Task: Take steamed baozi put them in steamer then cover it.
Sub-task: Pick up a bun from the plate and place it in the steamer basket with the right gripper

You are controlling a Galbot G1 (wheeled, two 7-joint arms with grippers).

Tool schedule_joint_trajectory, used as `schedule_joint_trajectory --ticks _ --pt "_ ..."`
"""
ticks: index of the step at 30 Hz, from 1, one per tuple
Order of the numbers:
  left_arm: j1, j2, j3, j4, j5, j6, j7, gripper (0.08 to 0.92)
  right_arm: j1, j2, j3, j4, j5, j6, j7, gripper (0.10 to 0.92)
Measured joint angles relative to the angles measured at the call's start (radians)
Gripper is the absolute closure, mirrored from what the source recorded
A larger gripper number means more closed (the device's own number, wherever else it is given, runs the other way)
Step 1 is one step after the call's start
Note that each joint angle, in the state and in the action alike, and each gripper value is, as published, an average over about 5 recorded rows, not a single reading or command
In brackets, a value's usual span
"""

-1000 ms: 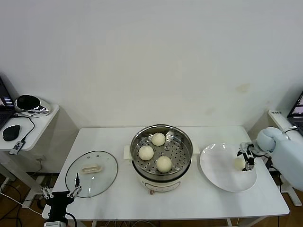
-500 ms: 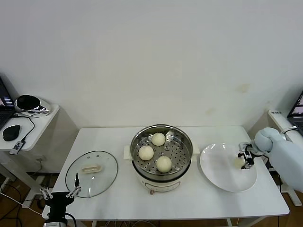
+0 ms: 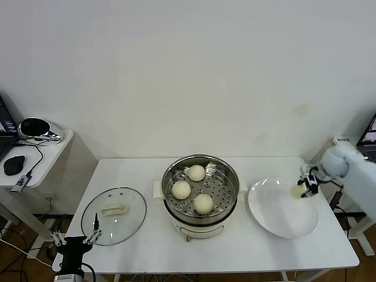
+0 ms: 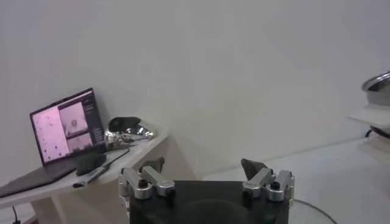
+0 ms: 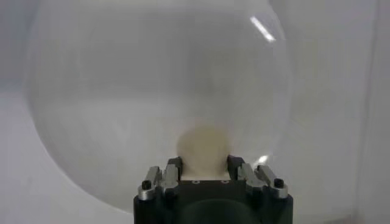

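Gripping baozi (image 3: 298, 190) (right gripper (image 3: 304, 189))

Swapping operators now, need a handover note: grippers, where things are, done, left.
Right gripper: shut on the fourth baozi, lifted above the plate.
Left gripper: open, parked at the table's near-left edge by the cover.
Done: three baozi in the steamer.
Left: place the fourth baozi in the steamer, then put the cover on.

You see the right gripper (image 5: 203, 163) only partly: its fingertips show on both sides of the baozi (image 5: 204, 148), and its body is cut off by the frame edge.
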Motion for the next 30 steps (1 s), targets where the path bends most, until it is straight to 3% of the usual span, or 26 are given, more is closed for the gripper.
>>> schedule_joint_trajectory --ticks 8,15,22,30 --pt "-0.005 0.004 0.014 -0.002 0.005 0.003 0.000 0.177 0.332 -0.016 -0.289 0.187 0.227 -0.097 0.020 0.513" --pt "-0.007 0.008 0.013 -0.002 0.003 0.002 -0.002 0.177 0.566 0.068 -0.509 0.307 0.448 -0.204 0.080 0.509" --pt "-0.004 0.002 0.006 -0.005 0.002 0.002 -0.002 0.177 0.641 0.186 -0.614 0.348 0.620 -0.322 0.157 0.508" --pt "-0.003 -0.008 -0.002 -0.008 0.002 0.003 -0.002 0.177 0.615 0.295 -0.670 0.334 0.699 -0.408 0.211 0.508"
